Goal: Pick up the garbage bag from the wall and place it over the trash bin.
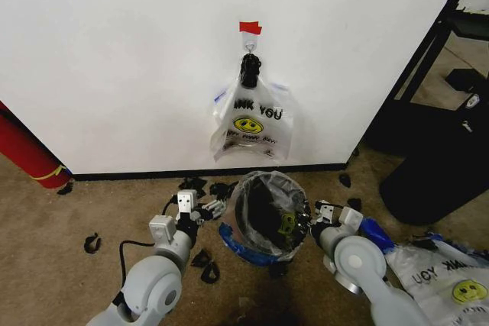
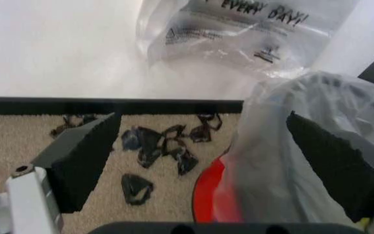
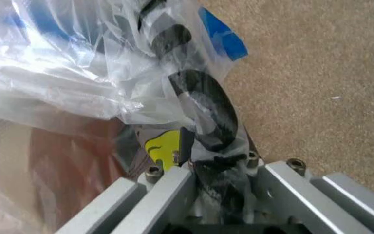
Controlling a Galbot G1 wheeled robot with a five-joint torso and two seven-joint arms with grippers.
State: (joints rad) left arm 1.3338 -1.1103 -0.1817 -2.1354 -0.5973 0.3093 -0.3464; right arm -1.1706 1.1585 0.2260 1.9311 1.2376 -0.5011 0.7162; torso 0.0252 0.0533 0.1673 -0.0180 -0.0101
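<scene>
The garbage bag lies draped over the small black trash bin, which stands on the carpet below the white wall. My right gripper is at the bin's right rim, shut on a bunch of the bag's plastic; the pinched fold runs between the jaws of the right gripper. At the bin's left side my left gripper is open. Between the pads of the left gripper I see bag film and the bin's red base. A second bag alike hangs from the wall hook.
Black scraps litter the carpet left of the bin and along the baseboard. A third printed bag lies on the floor at the right. A big black container stands at the right, a red roll at the left.
</scene>
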